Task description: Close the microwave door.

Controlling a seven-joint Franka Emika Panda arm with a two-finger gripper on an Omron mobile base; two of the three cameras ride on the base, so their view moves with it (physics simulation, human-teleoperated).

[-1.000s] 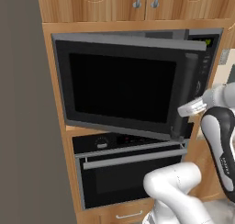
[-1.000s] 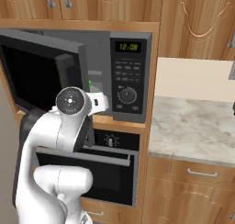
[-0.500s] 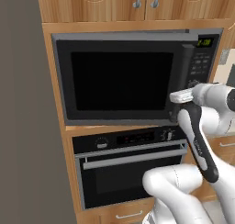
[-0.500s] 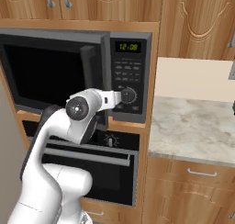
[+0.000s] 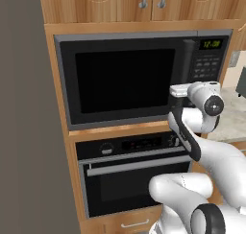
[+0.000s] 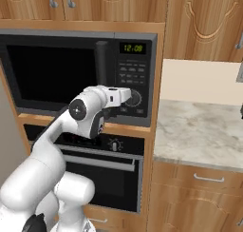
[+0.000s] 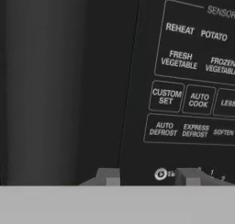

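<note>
- The wooden cabinet wall (image 5: 57, 108) frames the appliances, with upper cupboard doors (image 6: 199, 22) above and a drawer (image 6: 209, 178) under the stone bench (image 6: 199, 131) at the right.
- The microwave (image 5: 139, 77) sits built into that wall, wide and dark grey, directly above the black oven (image 5: 134, 175) with its horizontal silver handle (image 5: 139, 165).
- The microwave door (image 5: 122, 79) lies flush with the microwave's face, shut, its black glass window (image 6: 47, 76) facing outward.
- The white arm (image 6: 57, 145) rises from below and bends so that its wrist is level with the lower part of the microwave's front.
- The control panel (image 6: 133, 79) fills the right end of the microwave; a green clock display (image 6: 133, 48) sits at its top and a round knob (image 6: 134, 99) low on it.
- The door's thick vertical bar handle (image 6: 101, 60) stands upright at the door's right edge, just beside the control panel; in the hand view it is the grey band (image 7: 46, 85) on the left.
- The panel's buttons (image 7: 183, 99) read REHEAT, POTATO, AUTO COOK and EXPRESS DEFROST in the hand view.
- The pincer (image 7: 149, 177) points at the seam between handle and panel, very near the surface; whether it touches cannot be told.
- Its two fingertips (image 7: 108, 177) stand a moderate way apart with nothing between them.
</note>
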